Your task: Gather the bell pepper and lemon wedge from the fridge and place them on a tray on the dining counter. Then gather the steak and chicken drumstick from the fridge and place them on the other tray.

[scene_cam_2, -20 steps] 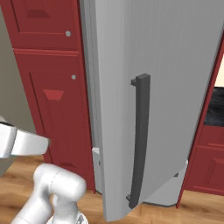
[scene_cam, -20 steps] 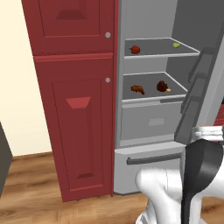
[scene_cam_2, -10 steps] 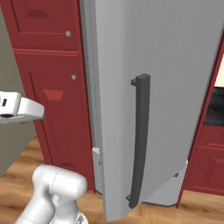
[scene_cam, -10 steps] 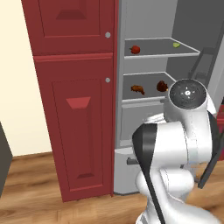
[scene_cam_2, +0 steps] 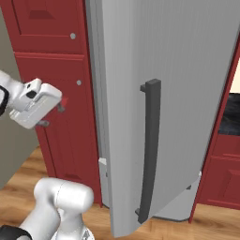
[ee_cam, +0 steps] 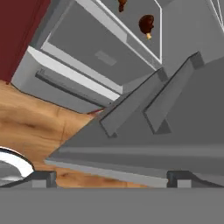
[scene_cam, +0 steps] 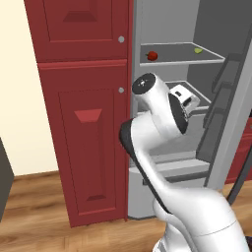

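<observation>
- The cabinet [scene_cam: 88, 123] stood left of the fridge [scene_cam: 197, 29], shut; it played no part in the job.
- My gripper [scene_cam_2: 50, 116] was raised in front of the fridge opening at about middle-shelf height, jaws spread wide and holding nothing. I judge I kept it open because nothing had been picked yet and the first grab was still to come.
- The pepper [scene_cam: 152, 55] sat at the left of the fridge's top shelf, the lemon [scene_cam: 198, 50] at the right of that shelf, well apart. Both were still inside, so the first tray load was not started.
- In the hand view, the drumstick [ee_cam: 146, 24] and, to its left, a second piece I took for the steak [ee_cam: 122, 4] lay on the middle shelf of the fridge, above the drawer [ee_cam: 94, 57].
- The door [scene_cam_2: 154, 103] hung swung out at the right of the fridge, its bins facing the shelves, leaving the opening free for my reach.
- Against the pictures from a second and half a second before, my arm had swung up from low at the right of the fridge to the front of its middle shelf; the food and the door had not moved, and my jaws were just as wide.
</observation>
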